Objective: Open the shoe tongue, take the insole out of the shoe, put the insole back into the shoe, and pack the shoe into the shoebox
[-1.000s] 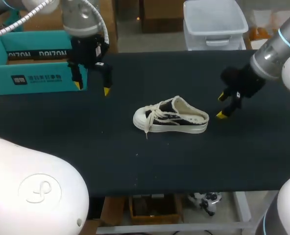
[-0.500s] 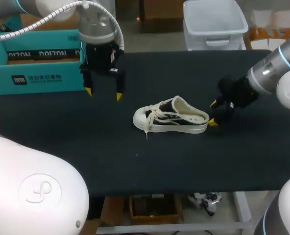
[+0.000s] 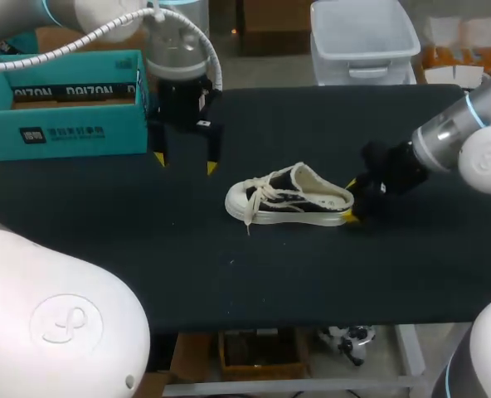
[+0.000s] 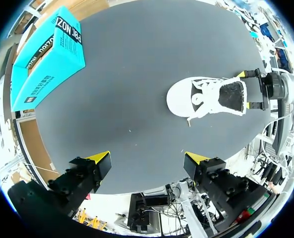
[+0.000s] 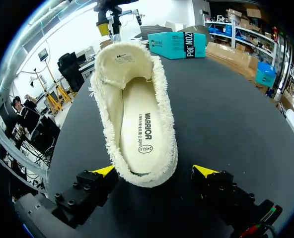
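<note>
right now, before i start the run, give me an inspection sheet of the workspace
surface: black table top, matte and flat
job's things: white low canvas shoe with black side panels upright on its sole mid-table, laced; cream insole inside it; teal cardboard shoebox at the far left edge, top open
clutter: nothing seen
grippers: left gripper hangs above the table between shoebox and shoe, jaws open; right gripper at the shoe's heel, jaws open either side of it, not clamped
cables: white ribbed hose along the left arm, off the table
surroundings: white plastic bin and cardboard boxes behind the table
</note>
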Tool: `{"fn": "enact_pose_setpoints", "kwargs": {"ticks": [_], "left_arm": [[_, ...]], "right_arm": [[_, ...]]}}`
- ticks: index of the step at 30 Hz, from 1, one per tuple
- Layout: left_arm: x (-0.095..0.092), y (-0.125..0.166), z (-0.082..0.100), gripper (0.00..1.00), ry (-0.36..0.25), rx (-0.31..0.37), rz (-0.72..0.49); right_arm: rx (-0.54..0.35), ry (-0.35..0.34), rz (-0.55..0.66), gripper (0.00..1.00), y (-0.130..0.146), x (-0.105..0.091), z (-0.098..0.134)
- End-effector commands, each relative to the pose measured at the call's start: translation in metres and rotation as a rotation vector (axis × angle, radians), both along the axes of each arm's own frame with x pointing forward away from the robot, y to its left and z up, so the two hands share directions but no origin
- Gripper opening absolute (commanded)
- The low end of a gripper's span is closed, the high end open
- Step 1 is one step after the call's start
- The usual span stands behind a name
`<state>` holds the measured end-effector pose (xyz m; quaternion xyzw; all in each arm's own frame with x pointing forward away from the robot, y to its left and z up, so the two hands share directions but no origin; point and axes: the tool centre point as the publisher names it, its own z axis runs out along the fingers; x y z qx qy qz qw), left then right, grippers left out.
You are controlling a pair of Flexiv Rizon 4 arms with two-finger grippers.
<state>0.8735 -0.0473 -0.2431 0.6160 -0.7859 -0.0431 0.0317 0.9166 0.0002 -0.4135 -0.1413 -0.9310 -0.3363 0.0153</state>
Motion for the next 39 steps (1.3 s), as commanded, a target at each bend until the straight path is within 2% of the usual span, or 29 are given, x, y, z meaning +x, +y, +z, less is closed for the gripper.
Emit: {"fn": "enact_pose_setpoints", "kwargs": {"ticks": [1,14,27,30,34,39], "left_arm": [[0.000,-0.005,-0.004,1.00,-0.007,0.010,0.003],[-0.001,-0.017,-0.010,1.00,-0.008,0.019,0.019],[-0.002,-0.021,-0.014,1.00,0.008,0.025,0.017],[-0.002,-0.020,-0.014,1.00,0.008,0.024,0.015],[-0.003,-0.018,-0.014,1.00,0.012,0.024,0.011],[-0.004,-0.016,-0.015,1.00,0.013,0.026,0.010]], "right_arm": [[0.025,0.009,0.008,1.00,0.003,0.004,-0.007],[0.129,0.000,0.017,1.00,0.012,0.002,-0.023],[0.170,-0.028,0.004,1.00,0.018,0.004,-0.021],[0.174,-0.056,0.007,1.00,0.019,0.002,-0.017],[0.215,-0.098,0.073,1.00,0.019,0.001,-0.016],[0.241,-0.085,0.103,1.00,0.021,0.005,-0.017]]}}
